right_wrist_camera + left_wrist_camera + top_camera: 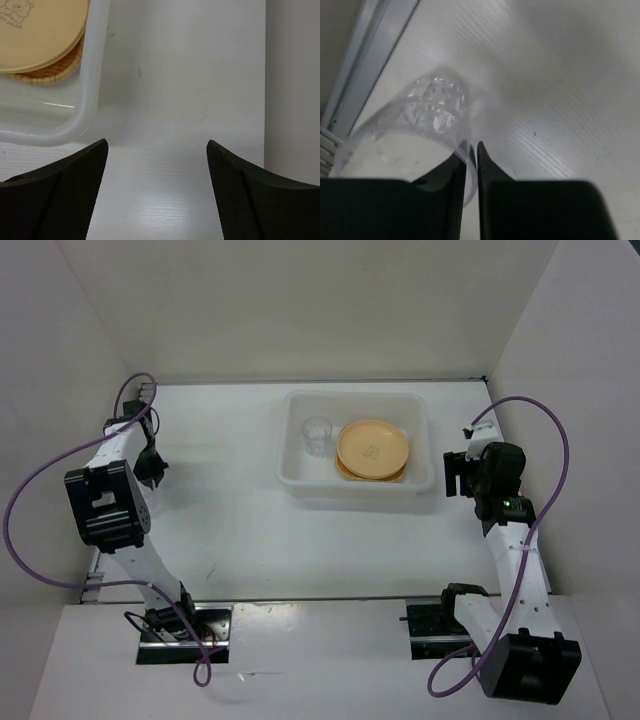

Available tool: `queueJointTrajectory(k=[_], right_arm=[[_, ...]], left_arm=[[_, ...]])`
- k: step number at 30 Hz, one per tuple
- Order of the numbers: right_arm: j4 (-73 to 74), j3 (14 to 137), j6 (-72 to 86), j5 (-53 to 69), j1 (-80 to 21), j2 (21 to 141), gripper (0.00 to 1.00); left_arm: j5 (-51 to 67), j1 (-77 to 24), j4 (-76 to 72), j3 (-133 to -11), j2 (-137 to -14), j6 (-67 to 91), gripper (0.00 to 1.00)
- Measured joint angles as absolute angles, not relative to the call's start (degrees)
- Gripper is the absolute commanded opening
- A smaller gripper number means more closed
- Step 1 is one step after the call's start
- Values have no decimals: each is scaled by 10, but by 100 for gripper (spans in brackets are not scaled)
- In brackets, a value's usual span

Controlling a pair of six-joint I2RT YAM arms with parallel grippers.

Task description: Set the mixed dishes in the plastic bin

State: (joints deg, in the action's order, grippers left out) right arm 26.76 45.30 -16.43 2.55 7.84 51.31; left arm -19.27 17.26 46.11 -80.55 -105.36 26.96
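The plastic bin [352, 396] stands at the back middle of the table. It holds a clear glass cup [317, 435] and a stack with a round tan-yellow plate [372, 448] on top. In the right wrist view the plate [40, 30] lies over the woven tan plate [57, 70] inside the bin's corner [92, 85]. My left gripper [151, 468] is at the table's far left. In its wrist view the gripper [471, 150] is shut on the wall of the second clear glass cup [420, 120]. My right gripper [456, 475] [156, 145] is open and empty, just right of the bin.
A metal rail [367, 65] runs along the table's left edge beside the held cup. White walls close in the back and both sides. The right wall [292, 85] is close to my right gripper.
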Motion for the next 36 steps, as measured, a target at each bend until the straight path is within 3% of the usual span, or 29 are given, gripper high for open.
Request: queueJointTrajectory(k=[2, 11, 15, 18, 25, 31, 36], right_arm=[[268, 453, -164, 24, 78, 513, 84], [267, 453, -164, 23, 78, 515, 84], [267, 453, -164, 23, 79, 519, 84], [267, 453, -164, 23, 78, 519, 84], [266, 445, -164, 21, 78, 512, 85], [265, 444, -165, 18, 78, 498, 85], [265, 444, -166, 17, 78, 493, 85]], left_arm=[[-196, 173, 459, -804, -1063, 267, 0], [-149, 164, 459, -855, -1038, 270, 0], [-23, 120, 393, -892, -949, 265, 0], [90, 60, 355, -986, -921, 250, 0], [149, -166, 364, -1236, -1042, 184, 0], [110, -256, 453, -1251, -1184, 164, 0], [46, -288, 512, -1235, -1227, 158, 0]])
